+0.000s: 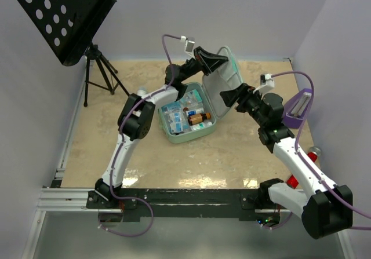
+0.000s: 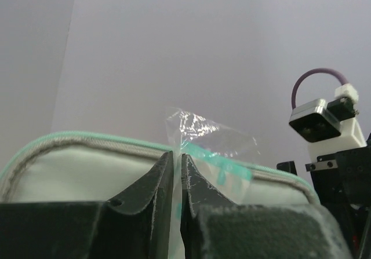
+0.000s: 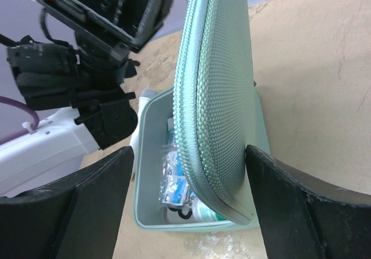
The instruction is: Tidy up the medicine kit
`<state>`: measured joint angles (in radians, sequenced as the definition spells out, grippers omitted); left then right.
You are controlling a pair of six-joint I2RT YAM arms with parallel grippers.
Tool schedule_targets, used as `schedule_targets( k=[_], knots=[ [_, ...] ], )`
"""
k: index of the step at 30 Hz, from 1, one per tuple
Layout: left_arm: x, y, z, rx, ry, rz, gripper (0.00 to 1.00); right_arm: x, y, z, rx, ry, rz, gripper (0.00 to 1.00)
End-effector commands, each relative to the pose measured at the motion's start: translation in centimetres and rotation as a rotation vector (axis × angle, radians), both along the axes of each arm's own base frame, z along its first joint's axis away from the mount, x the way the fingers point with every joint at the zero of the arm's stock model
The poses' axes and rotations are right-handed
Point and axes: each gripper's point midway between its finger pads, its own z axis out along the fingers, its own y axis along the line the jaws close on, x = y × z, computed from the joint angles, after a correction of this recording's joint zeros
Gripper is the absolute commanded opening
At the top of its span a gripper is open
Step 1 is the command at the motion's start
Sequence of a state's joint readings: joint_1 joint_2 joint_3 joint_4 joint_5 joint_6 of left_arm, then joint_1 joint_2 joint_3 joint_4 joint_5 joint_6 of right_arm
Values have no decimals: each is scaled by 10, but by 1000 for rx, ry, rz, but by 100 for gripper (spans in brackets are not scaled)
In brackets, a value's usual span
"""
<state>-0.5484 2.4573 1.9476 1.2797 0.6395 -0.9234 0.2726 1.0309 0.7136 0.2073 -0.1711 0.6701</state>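
Note:
The medicine kit (image 1: pixel 174 136), a pale mint-green case, lies open on the table with its lid (image 1: pixel 223 91) standing upright. Inside are a brown bottle (image 1: pixel 199 118) and several blue-and-white packets (image 3: pixel 174 181). My left gripper (image 2: pixel 177 160) is raised at the lid's top edge, shut on a thin clear plastic packet (image 2: pixel 203 131) with teal print; it also shows from above as the left gripper (image 1: pixel 203 59). My right gripper (image 3: pixel 190 152) is open, one finger on each side of the textured lid (image 3: pixel 217 97), with a gap on the left side.
A black perforated music stand (image 1: pixel 64 15) on a tripod (image 1: pixel 101 76) stands at the back left. A purple wedge (image 1: pixel 298 108) sits at the right edge, with a small red item (image 1: pixel 313 153) near the right arm. Walls close in on three sides.

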Motion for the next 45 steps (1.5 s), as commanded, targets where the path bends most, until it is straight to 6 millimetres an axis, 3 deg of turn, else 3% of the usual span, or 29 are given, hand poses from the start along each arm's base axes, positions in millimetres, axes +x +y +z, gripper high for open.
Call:
schedule_targets(
  k=[1, 5, 6, 9, 13, 15, 17, 19, 21, 23, 27, 29, 31, 34, 37, 39, 41, 42, 45],
  knots=[
    [-55, 48, 65, -233, -396, 30, 21, -1, 1, 14, 16, -58, 18, 83],
    [-57, 55, 70, -228, -390, 38, 60, -2, 1, 16, 18, -63, 15, 84],
    [-60, 58, 76, -235, -395, 40, 100, -2, 1, 17, 19, -66, 18, 83],
    [-73, 82, 102, -265, -434, 48, 100, -2, 0, 17, 15, -68, 12, 84],
    [-101, 128, 148, -282, -485, 107, 100, -2, -1, 17, 14, -75, 8, 84],
    [-126, 154, 177, -276, -482, 160, 100, -1, -1, 18, 18, -78, 2, 84],
    [-127, 167, 173, -216, -356, 232, 100, 1, -4, 19, 2, -87, -9, 84],
    [-113, 174, 148, -113, -132, 325, 100, 3, -8, 24, -17, -100, -30, 83],
    [-90, 180, 111, 49, 143, 441, 100, 9, -15, 28, -52, -107, -68, 83],
    [-80, 188, 47, 287, 406, 568, 100, 11, -19, 31, -90, -112, -86, 82],
    [-111, 227, -57, 613, 709, 715, 100, 5, -10, 40, -126, -137, -57, 82],
    [-127, 249, -78, 654, 755, 784, 100, -4, 8, 47, -136, -163, -12, 82],
    [-140, 271, -89, 655, 775, 860, 100, -16, 31, 56, -143, -193, 35, 83],
    [-156, 286, -85, 605, 763, 889, 100, -34, 70, 63, -140, -218, 146, 84],
    [-164, 294, -86, 613, 784, 909, 100, -55, 116, 50, -186, -198, 326, 84],
    [-167, 300, -84, 617, 807, 928, 100, -63, 131, 43, -238, -175, 380, 85],
    [-171, 307, -74, 606, 813, 954, 100, -69, 122, 53, -210, -184, 340, 87],
    [-172, 310, -67, 591, 804, 970, 100, -72, 114, 67, -154, -212, 307, 89],
    [-178, 317, -43, 523, 753, 995, 100, -61, 89, 77, -112, -225, 157, 91]
  ],
)
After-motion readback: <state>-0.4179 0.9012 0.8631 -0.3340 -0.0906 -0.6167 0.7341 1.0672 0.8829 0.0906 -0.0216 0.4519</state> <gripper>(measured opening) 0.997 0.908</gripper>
